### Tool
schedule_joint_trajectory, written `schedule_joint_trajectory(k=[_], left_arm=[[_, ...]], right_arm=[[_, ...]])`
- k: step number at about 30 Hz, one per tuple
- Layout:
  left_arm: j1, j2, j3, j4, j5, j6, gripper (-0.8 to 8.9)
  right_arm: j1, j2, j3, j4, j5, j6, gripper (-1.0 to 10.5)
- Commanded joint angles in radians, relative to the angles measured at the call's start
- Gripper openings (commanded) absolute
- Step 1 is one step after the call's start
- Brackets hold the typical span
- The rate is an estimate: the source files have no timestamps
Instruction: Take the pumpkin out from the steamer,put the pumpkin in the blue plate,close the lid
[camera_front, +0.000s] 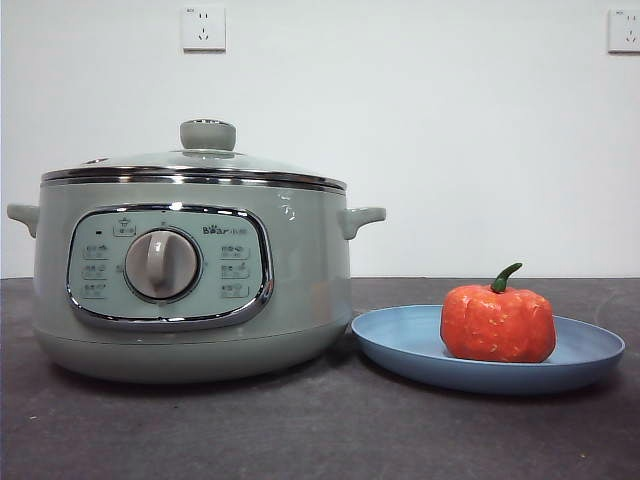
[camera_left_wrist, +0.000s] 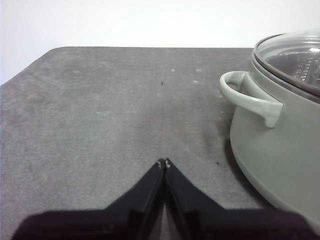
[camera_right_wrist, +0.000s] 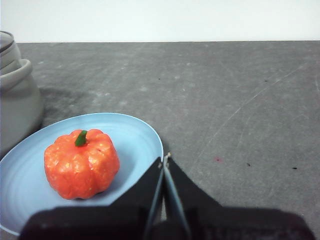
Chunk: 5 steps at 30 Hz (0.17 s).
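Front view: pumpkin (camera_front: 497, 324) upright in blue plate (camera_front: 400, 345), lid (camera_front: 195, 166) seated on steamer (camera_front: 300, 280). Left gripper (camera_left_wrist: 164, 162) and right gripper (camera_right_wrist: 165, 159) both closed, empty. Little risk; right gripper hangs near the plate and could nudge it.

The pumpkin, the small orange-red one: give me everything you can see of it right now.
The small squat orange-red toy pumpkin has mottled, ribbed skin and a curved green stem on top. It looks like a plastic or foam prop. It sits upright on the wide shallow light-blue plate, beside the large sage-green steamer pot, whose glass lid is on. Only the plate touches it; the shut right gripper is near but apart.
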Motion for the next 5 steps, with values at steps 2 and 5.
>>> schedule_joint_trajectory(k=[2, 5], left_arm=[[0.004, -0.003, -0.014, -0.003, -0.003, -0.005, -0.03], [0.004, -0.003, -0.014, -0.003, -0.003, -0.005, -0.03]], right_arm=[[0.001, 0.000, -0.013, 0.002, 0.003, -0.001, -0.2], [0.001, 0.000, -0.013, 0.002, 0.003, -0.001, -0.2]])
